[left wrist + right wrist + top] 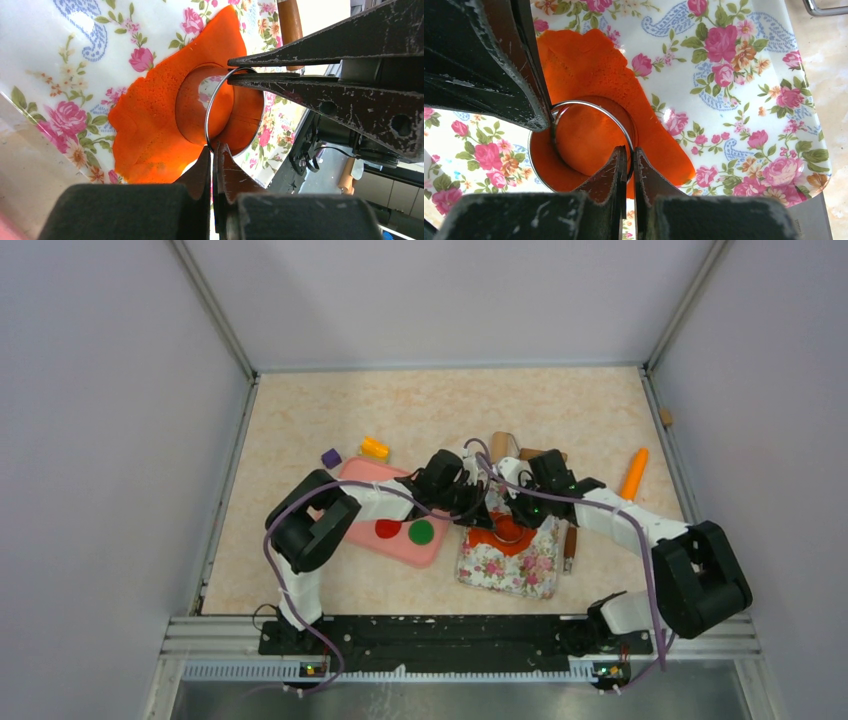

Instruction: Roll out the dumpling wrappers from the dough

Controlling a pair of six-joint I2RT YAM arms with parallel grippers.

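Observation:
The orange-red dough (pixel 497 544) lies flattened on a floral mat (pixel 520 572). A metal ring cutter (pixel 511 531) stands pressed into it. My left gripper (pixel 483 512) is shut on the ring's left rim, and my right gripper (pixel 522 514) is shut on its right rim. In the left wrist view the left gripper (pixel 214 150) pinches the ring cutter (pixel 210 112) over the dough (pixel 150 115). The right wrist view shows the right gripper (pixel 630 152) clamped on the ring cutter (pixel 611 112), dough (pixel 589 55) filling the ring. A red disc (pixel 388 529) and a green disc (pixel 421 531) lie on a pink board (pixel 365 480).
A purple block (pixel 331 457) and a yellow piece (pixel 375 448) sit beyond the board. An orange carrot-shaped stick (pixel 634 472) lies at the right. Wooden pieces (pixel 503 444) rest behind the grippers, and a wooden handle (pixel 570 541) lies by the mat's right edge.

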